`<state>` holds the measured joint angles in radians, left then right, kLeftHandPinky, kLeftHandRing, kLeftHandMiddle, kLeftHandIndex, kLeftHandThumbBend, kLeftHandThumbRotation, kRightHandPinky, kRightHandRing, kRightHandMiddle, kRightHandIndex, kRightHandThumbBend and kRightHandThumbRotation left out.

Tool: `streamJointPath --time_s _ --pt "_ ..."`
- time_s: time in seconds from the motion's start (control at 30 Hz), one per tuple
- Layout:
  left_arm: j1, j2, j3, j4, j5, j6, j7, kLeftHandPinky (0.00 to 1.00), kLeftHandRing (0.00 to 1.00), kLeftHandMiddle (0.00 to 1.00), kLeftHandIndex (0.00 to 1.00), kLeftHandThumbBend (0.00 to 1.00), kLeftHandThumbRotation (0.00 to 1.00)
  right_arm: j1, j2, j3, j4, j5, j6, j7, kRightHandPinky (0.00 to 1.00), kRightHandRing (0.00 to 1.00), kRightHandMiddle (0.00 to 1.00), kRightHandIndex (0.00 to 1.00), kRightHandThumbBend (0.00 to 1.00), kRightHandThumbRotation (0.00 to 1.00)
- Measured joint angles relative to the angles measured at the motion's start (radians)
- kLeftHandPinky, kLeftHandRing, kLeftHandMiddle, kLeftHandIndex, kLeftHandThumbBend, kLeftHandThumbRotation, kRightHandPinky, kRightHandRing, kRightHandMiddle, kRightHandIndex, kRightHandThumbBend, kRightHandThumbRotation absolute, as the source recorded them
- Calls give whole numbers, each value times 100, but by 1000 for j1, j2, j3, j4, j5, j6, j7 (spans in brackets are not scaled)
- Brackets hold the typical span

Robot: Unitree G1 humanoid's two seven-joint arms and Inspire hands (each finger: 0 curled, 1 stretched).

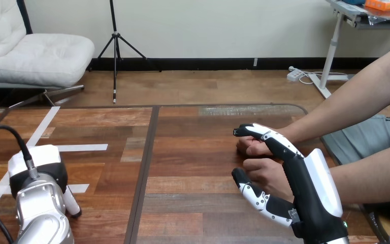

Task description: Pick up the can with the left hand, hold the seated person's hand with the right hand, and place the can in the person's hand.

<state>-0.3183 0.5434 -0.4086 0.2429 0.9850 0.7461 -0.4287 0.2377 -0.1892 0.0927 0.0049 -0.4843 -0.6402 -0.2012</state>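
Observation:
My right hand [304, 178] reaches in from the lower right, with its fingers [271, 138] stretched out above and its thumb [251, 192] below. The person's nearer hand [265, 172], a loose fist, lies in the gap between them. I cannot tell whether they touch it. The person's farther hand [251, 147] rests on the table just behind my fingers. Both of the person's forearms come in from the right. My left hand [35, 170] is low at the bottom left, its back toward the camera, close to the table.
The wooden table [183, 168] has a dark seam running down its middle and white tape strips [81, 148] on its left half. Its far edge [223, 105] curves round at the back right.

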Motion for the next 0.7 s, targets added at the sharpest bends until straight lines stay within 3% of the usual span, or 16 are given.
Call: streamJointPath --time_s 0.2,0.7 --pt "0 0 0 0 0 4 -1 46 53 61 81 80 10 0 -6 0 -2 2 2 0 83 85 82 74 42 5" --pt "-6 0 -2 4 1 14 -10 39 45 54 74 76 1 0 -9 0 -2 28 3 7 85 86 83 75 43 1"
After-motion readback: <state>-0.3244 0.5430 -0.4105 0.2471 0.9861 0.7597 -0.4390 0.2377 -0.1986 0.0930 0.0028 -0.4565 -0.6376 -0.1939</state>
